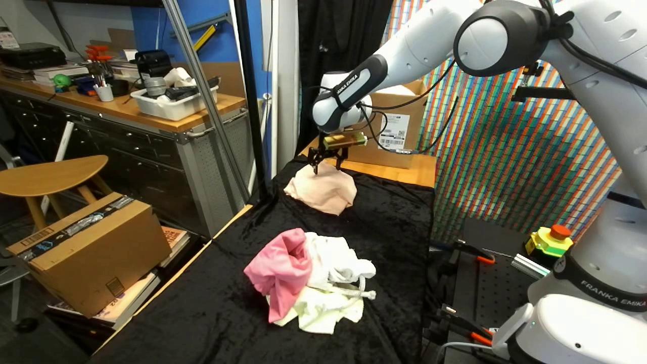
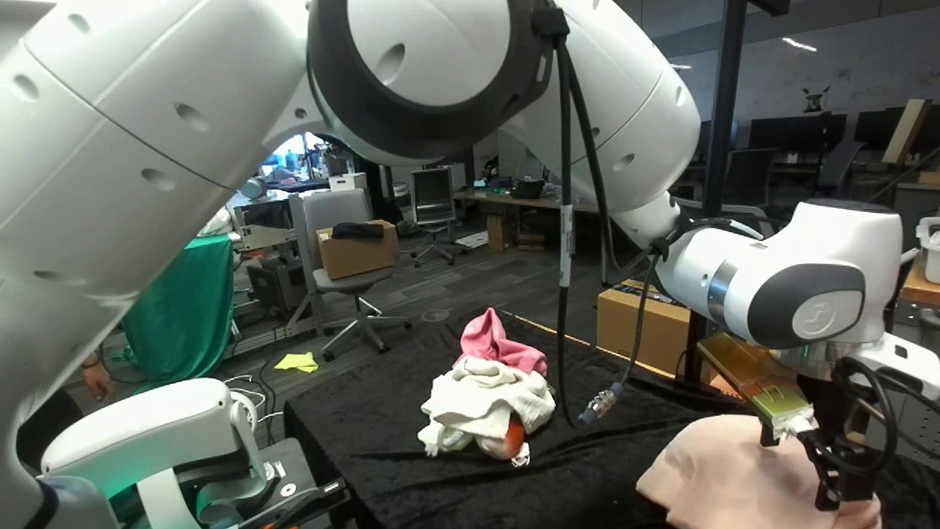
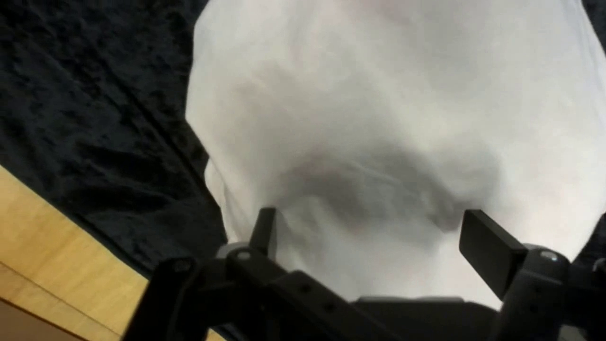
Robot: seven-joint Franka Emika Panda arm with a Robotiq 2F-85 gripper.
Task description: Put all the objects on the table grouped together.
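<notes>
While the arm (image 1: 414, 55) stretches out above the counter (image 1: 217, 303), its jaws, spread wide apart, point down over a peach cloth (image 1: 323, 189), with fabric showing in the gap between them; whether the tips touch the fabric cannot be told. The peach cloth lies rumpled near the counter's far edge, close to the corner on the side away from the robot's base (image 1: 614, 242), and the jaws are over the part of it nearest that edge. In the wrist view it looks almost white, with the counter's black cover (image 3: 118, 142) beside it and a band of bare wood (image 3: 52, 232) past the cover. Well apart from the peach cloth, roughly midway between the two long edges, three more cloths are bunched together. Of these, a pink cloth (image 1: 283, 268) sits toward the long edge away from the robot; a white cloth (image 1: 328, 255) lies against it, toward the robot-side edge; and a yellow cloth (image 1: 323, 316) spreads out partly beneath both. A white cord (image 1: 366, 294) trails from the bunch toward the robot-side edge. In an exterior view, a red-and-white thing (image 2: 515, 432), mostly hidden, pokes out from under the white cloth. A labelled box (image 1: 374, 156) stands at the far edge, on the bare wood; a taped box (image 1: 101, 258) sits beyond the long edge away from the robot.
</notes>
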